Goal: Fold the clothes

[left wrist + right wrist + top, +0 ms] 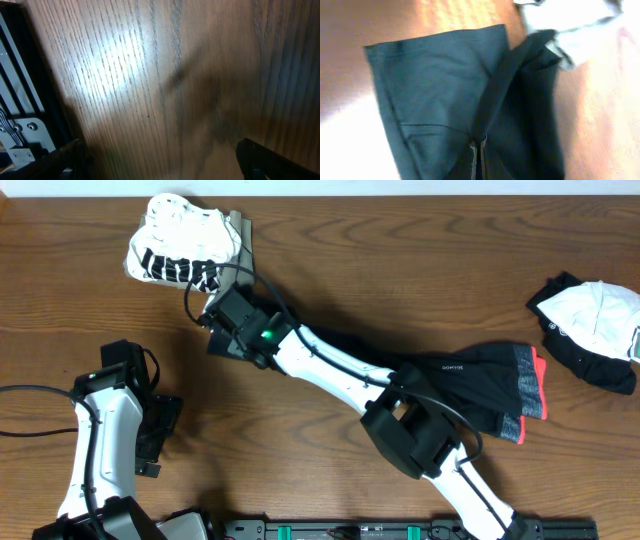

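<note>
The long black trousers [470, 380] lie across the middle of the table, their grey waistband edged red-orange [530, 395] at the right. My right arm stretches over them toward the upper left, hiding most of the legs from above. The right gripper [220, 317] is shut, pinching a fold of the black trouser leg [445, 95] between its fingertips [477, 152]. Just beyond it lies a crumpled white, black-printed top [185, 242]. My left gripper [160, 430] hovers low over bare wood at the lower left, wide open, with nothing between its fingers [267, 159].
An olive piece [240, 228] peeks out beside the white top. A black-and-white garment [595, 330] lies bunched at the right edge. A black rail [400, 530] runs along the front edge, and part of a frame [20, 125] shows in the left wrist view.
</note>
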